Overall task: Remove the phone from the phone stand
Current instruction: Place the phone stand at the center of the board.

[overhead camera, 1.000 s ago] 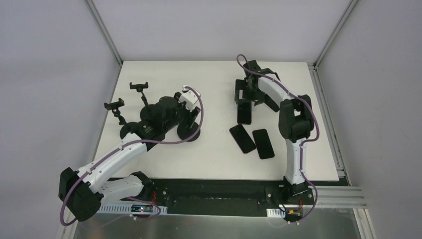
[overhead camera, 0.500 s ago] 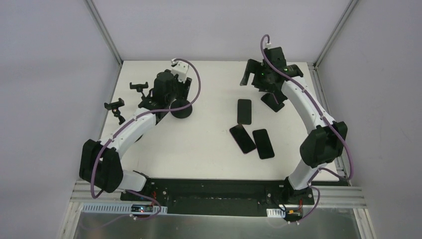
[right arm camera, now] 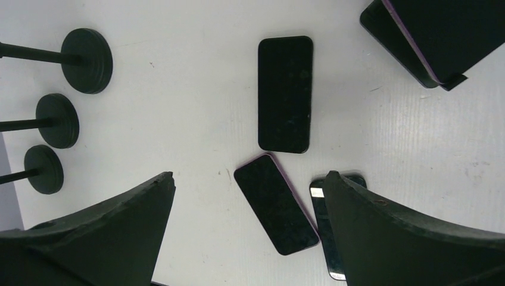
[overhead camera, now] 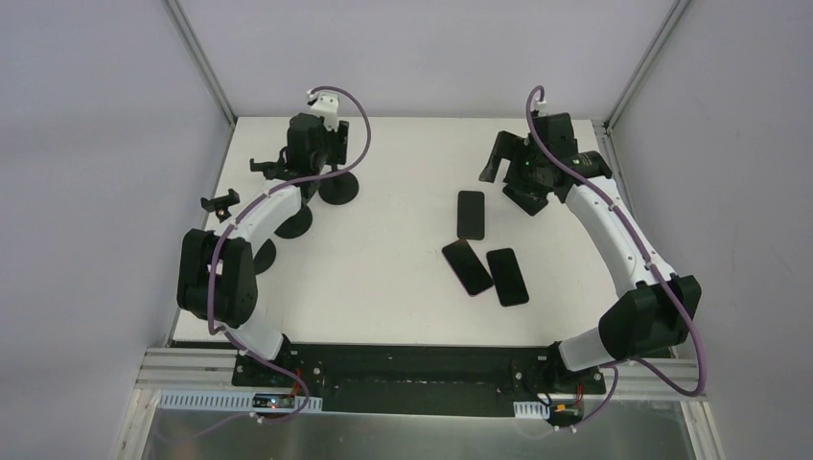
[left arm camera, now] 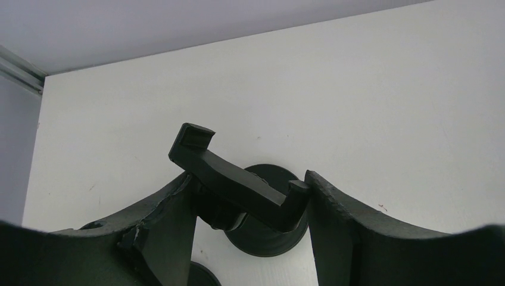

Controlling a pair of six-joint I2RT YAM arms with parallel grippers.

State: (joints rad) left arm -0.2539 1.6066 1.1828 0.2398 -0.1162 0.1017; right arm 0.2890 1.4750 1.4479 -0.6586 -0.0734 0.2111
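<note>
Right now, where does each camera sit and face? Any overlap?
Top external: fixed above and behind the bases, looking down on the white table; left arm, right arm whole.
Left wrist: on that wrist, facing the table's far-left corner; left gripper is open at the black phone stand's empty clamp.
Right wrist: on that wrist, facing slantwise down at three black phones lying flat; right gripper open at the bottom.
Shared: top and right wrist both show those phones and round stand bases.

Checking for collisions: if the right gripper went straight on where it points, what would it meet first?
Likely the pink-edged phone on the table between the open right gripper's fingers; depth is unclear, so the straight phone beyond could come first.
</note>
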